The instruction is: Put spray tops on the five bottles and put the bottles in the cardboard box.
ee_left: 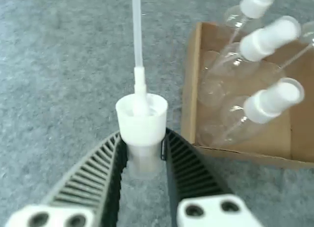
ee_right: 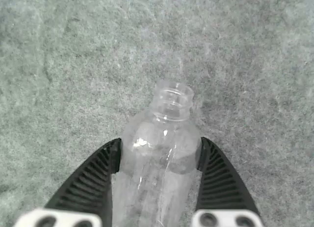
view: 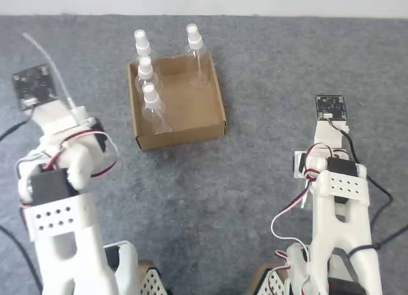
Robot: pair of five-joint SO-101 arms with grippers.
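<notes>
Left gripper (ee_left: 142, 138): jaws pinching the collar of a white spray top (ee_left: 141, 120), whose thin tube (ee_left: 136, 36) points away from the wrist. Right gripper (ee_right: 159, 143): jaws pressed against the shoulders of the open bottle (ee_right: 157, 158), its threaded neck (ee_right: 171, 97) bare and pointing away from the wrist, grey carpet (ee_right: 73, 50) beyond. In the high view the two arms stand well apart, one at each near side of the table, so top and bottle have yet to meet. Farther back, between the arms, sits the box (view: 182, 134), with four capped bottles (view: 150, 99) apparently standing in it, three along its left side and one at the far right corner; the near right part of its floor looks free. Step in hand, as judged: fitting the fifth top. To do it well, the tube tip should enter the neck first, since the tube is long and likely to flex or catch on the rim; collar and neck should then be brought onto one axis before the top is pushed down. The right gripper's hold should stay firm on the clear plastic, which may slip or dent under side load. The finished bottle would best go into the box's free part, lowered upright so it does not knock its neighbours.
</notes>
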